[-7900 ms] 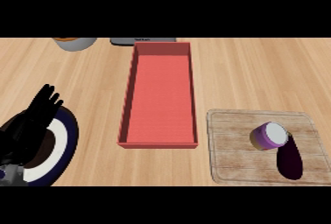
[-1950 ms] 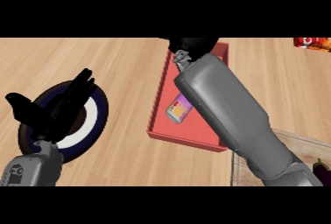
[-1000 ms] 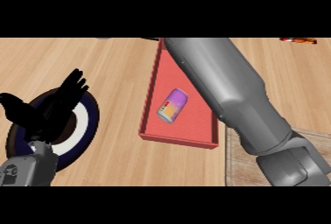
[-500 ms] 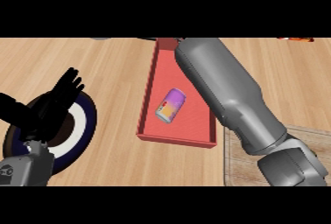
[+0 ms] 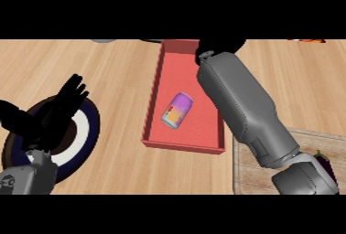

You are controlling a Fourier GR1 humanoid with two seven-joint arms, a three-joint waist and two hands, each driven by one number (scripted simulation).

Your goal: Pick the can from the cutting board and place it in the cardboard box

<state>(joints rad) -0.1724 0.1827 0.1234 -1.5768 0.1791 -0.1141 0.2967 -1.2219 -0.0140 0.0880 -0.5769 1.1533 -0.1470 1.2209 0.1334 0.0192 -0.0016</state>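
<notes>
Head view: one can (image 5: 177,110) lying on its side on the floor of one red cardboard box (image 5: 159,78), held by nothing. One cutting board (image 5: 245,169) at lower right, one dark eggplant (image 5: 327,164) on it. Left hand (image 5: 52,117) open, fingers straight, over one dark plate (image 5: 86,137). Right hand (image 5: 218,45) above the box's far end; fingers impossible to tell.

The can (image 5: 177,110) lies on its side inside the red box (image 5: 181,145).

A light wooden counter (image 5: 121,59) with lengthwise grain fills the whole view.
</notes>
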